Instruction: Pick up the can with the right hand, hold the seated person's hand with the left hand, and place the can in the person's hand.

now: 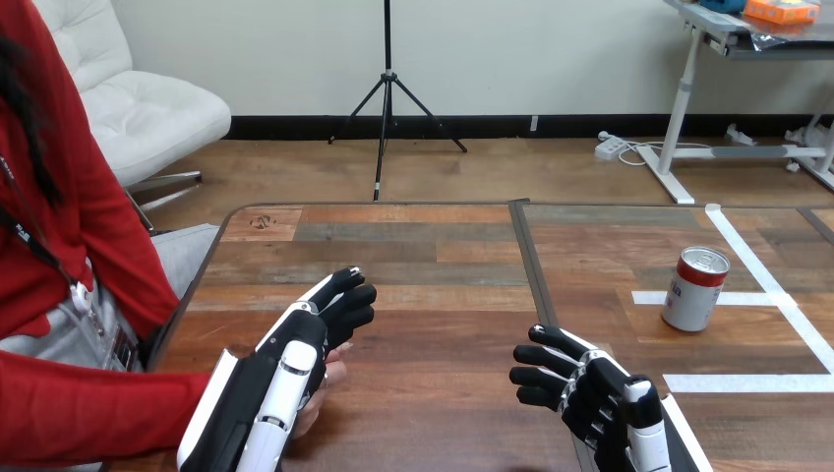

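R hand (598, 388) is hovering lower centre, fingers loosely spread, empty. The can (695, 288) is standing on table (423, 246) mid-right, well apart. L hand (295, 349) is lying over person's hand (332, 380) lower left; grip: can't tell.

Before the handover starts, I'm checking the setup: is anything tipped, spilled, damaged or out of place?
Nothing stands out. The can stands upright on the table at the white tape lines, with no dent or spill showing. The right hand is open, apart from the can; the left hand lies over the person's hand.
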`<control>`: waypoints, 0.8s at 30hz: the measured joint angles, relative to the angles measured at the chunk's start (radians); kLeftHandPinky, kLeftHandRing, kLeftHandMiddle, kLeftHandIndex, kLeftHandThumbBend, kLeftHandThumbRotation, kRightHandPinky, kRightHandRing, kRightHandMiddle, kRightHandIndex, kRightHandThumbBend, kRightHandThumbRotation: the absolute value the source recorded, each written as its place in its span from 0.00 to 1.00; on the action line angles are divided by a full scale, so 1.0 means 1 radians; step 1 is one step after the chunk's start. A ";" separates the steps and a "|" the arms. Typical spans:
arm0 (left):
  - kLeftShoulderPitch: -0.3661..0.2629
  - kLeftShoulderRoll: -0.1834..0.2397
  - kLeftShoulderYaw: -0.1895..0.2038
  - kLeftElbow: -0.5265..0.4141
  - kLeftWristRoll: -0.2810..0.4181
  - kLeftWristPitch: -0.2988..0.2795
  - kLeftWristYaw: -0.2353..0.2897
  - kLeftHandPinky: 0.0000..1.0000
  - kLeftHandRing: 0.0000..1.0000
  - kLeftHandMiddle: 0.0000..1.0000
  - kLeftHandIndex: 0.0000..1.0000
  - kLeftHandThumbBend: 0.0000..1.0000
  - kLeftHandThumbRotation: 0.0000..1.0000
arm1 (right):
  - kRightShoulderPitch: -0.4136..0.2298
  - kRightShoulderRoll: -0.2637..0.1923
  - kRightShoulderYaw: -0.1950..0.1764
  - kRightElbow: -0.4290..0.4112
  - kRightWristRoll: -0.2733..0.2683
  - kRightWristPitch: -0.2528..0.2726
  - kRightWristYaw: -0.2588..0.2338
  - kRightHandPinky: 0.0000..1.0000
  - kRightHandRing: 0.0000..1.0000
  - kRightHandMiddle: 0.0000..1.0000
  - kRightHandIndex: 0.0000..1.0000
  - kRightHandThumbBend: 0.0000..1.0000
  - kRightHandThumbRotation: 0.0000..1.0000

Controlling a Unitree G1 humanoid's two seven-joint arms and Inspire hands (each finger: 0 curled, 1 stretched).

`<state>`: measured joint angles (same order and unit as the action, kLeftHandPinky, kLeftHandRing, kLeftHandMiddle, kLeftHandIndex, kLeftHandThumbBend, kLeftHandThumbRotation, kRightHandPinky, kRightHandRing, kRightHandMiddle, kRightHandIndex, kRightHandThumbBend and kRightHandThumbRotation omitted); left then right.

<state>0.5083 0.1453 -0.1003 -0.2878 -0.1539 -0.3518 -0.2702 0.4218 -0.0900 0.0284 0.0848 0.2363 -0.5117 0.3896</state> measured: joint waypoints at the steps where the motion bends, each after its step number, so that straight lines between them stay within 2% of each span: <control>1: 0.000 0.000 0.000 0.000 0.000 -0.001 0.000 0.91 0.86 0.86 0.87 0.46 1.00 | -0.001 0.000 -0.001 0.000 -0.001 0.000 0.000 0.76 0.75 0.78 0.79 0.90 1.00; 11: 0.000 -0.005 0.000 0.003 0.008 -0.016 0.003 0.91 0.86 0.86 0.86 0.45 1.00 | -0.037 -0.001 -0.016 0.014 -0.008 -0.006 -0.001 0.77 0.76 0.78 0.80 0.91 1.00; 24: 0.000 -0.008 -0.001 0.013 0.030 -0.029 0.015 0.86 0.83 0.83 0.82 0.45 1.00 | -0.182 -0.031 -0.067 0.104 -0.025 -0.017 -0.005 0.78 0.74 0.77 0.79 0.94 1.00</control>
<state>0.5082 0.1375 -0.1011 -0.2744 -0.1242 -0.3805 -0.2554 0.2398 -0.1214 -0.0390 0.1893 0.2116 -0.5289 0.3847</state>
